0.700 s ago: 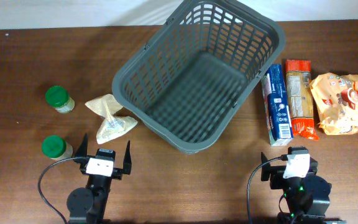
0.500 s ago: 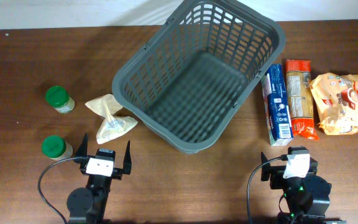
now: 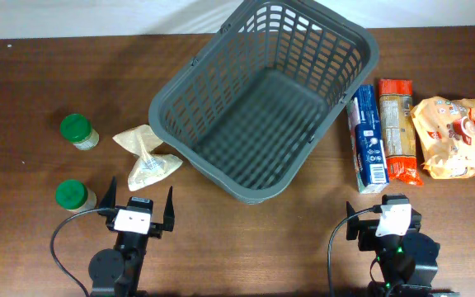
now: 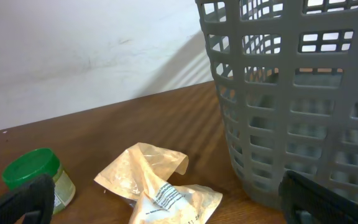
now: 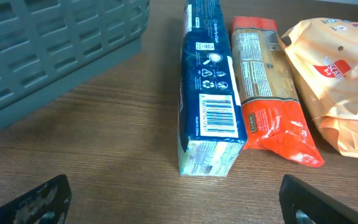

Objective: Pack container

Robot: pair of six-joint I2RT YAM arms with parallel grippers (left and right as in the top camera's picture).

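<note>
Overhead view checked against the frames from a fraction of a second ago: no change. Both arms and every grocery sit where they were.

Container [image 3: 165, 107]: at the middle of the table [image 3: 39, 74], towards the far side, set at an angle. Nothing inside; the bare lattice bottom is visible.

Left gripper [image 3: 140, 195]: at the near edge, left of centre. Jaws spread wide, nothing between them. In the left wrist view the two fingertips [image 4: 23, 198] sit in the bottom corners of the picture.

Right gripper [image 3: 383, 216]: at the near edge, right side. Jaws likewise wide apart and empty.

Left of the container:
- a beige pouch [image 3: 145, 157], just beside the container's near-left wall
- two green-lidded jars, one farther [image 3: 76, 129] and one nearer [image 3: 72, 195]

Right of the container, side by side:
- a blue box [image 3: 367, 140], on its long edge, closest to the container
- an orange packet [image 3: 397, 130], touching the box
- a tan snack bag [image 3: 458, 136], at the far right

Judgement: packing is not yet begun. The stillness suggests the arms are parked before a first reach. The pouch lies straight ahead of the left gripper and the blue box straight ahead of the right, so these are the likely first picks.
</note>
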